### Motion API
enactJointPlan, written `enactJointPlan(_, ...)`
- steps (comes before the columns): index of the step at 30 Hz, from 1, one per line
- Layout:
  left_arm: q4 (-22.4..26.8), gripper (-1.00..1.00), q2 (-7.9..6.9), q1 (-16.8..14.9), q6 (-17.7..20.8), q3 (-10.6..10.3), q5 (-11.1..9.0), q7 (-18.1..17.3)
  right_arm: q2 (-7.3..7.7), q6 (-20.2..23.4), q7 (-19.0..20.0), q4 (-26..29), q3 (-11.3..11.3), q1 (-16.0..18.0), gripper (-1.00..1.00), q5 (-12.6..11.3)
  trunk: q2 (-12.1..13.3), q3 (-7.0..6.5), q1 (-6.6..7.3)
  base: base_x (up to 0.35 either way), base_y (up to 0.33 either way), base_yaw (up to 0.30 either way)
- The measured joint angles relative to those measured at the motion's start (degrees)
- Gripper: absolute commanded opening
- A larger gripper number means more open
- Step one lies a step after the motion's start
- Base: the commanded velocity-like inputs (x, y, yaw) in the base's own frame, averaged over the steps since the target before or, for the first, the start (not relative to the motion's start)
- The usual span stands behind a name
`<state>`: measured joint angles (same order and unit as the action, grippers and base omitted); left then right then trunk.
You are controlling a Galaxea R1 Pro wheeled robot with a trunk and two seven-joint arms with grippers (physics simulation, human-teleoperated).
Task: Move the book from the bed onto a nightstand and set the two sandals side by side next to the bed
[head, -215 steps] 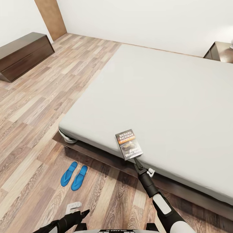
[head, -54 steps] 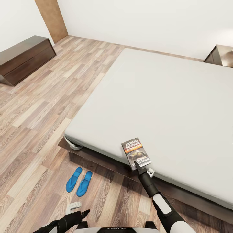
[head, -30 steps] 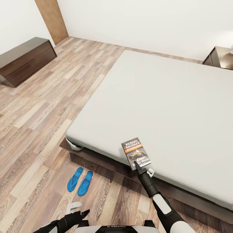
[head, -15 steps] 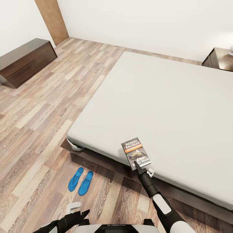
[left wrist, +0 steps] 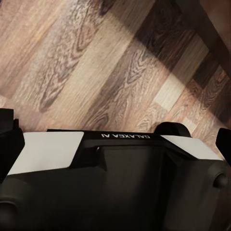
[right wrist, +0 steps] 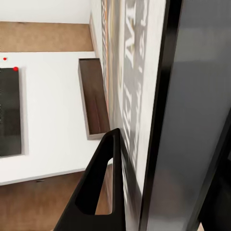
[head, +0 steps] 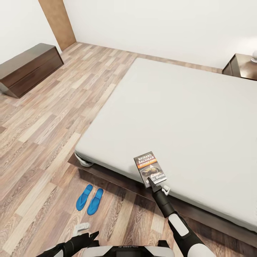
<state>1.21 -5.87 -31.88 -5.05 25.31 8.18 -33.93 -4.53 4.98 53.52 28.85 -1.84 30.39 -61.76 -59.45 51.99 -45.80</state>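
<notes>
Fingers (head: 154, 184) of the right arm pinch the book (head: 149, 168) over the bed (head: 185, 117); left fingers' (head: 93, 236) state unclear.

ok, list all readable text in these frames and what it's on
"RICHARD BACHMAN": white lettering atop the book's cover, held in the right gripper.
Orange band on that cover: blurred; lower title: "Wielki Marsz".
"GALAXEA AI": on the robot's torso, upside down in the left wrist view.
Large letters on the cover in the right wrist view: too cropped to read.

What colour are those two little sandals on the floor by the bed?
Bright blue, both sandals; they show best in the head view, lying on the wood-plank floor.
</notes>
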Motion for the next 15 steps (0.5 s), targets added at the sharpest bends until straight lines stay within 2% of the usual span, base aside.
enactJointPlan(15,0.0,1.0,0.0,0.0,0.0,0.05,0.0,0.0,-0.02,0.0,-0.04,0.44,0.21,0.0,-1.0,0.45,6.02,-2.69,3.3,0.0,0.0,0.0)
